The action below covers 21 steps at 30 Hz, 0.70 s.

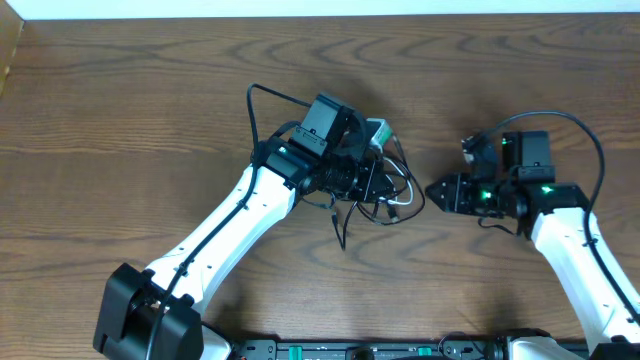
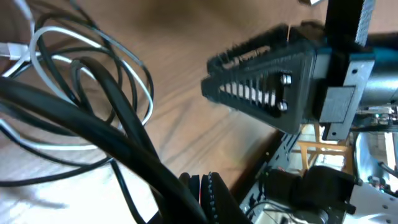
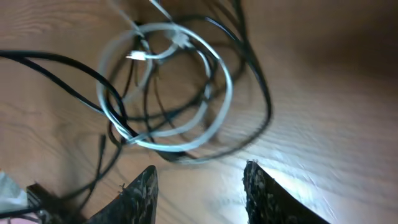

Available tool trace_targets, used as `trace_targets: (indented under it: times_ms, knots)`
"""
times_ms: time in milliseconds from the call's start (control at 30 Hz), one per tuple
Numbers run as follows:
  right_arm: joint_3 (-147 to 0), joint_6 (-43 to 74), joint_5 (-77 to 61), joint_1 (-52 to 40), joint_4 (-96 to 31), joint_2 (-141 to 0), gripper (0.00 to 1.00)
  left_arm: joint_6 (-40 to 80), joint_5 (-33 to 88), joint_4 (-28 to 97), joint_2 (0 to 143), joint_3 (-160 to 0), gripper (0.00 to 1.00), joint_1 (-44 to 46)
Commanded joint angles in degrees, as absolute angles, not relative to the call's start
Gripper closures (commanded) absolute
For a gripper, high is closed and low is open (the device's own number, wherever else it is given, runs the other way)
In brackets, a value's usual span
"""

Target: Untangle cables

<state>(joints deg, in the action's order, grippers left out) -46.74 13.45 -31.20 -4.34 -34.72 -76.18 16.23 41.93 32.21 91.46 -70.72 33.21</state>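
The black cable [image 1: 344, 226] and the white cable [image 1: 402, 198] hang tangled in loops from my left gripper, above the wooden table at centre. My left gripper [image 1: 365, 180] sits over the left side of the tangle. In the left wrist view its fingers [image 2: 205, 196] are pressed together, and the black cable [image 2: 124, 134] runs down into them, with the white cable [image 2: 148, 93] looping beyond. My right gripper [image 1: 432, 191] is open, just right of the tangle and pointing at it. In the right wrist view its fingers [image 3: 199, 183] are apart and empty, short of the white loop [image 3: 225, 84] and the black cable [image 3: 266, 106].
The table's far edge [image 1: 320, 16] runs along the top, with a box corner [image 1: 8, 55] at the far left. The right gripper's finger [image 2: 267, 81] shows close by in the left wrist view. The arm bases stand at the front edge [image 1: 400, 350].
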Motion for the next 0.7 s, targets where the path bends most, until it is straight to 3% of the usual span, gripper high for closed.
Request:
trace_targets:
  times_ms: [0,267,667]
  knots:
    - [-46.33,17.10,-27.75,-6.79,-33.54,-78.41,0.62,14.61,42.70,34.24,91.29,-70.94,0.92,33.23]
    - [-46.33,21.91,-27.66,-9.56,-33.28,-86.32,0.66,14.63,28.40,41.63,91.29,-70.94,0.92,33.23]
    - [-46.33,25.12,-32.95,-12.49,-28.23,-94.17,0.74,14.63,27.75,42.39,91.29,-70.94,0.92,33.23]
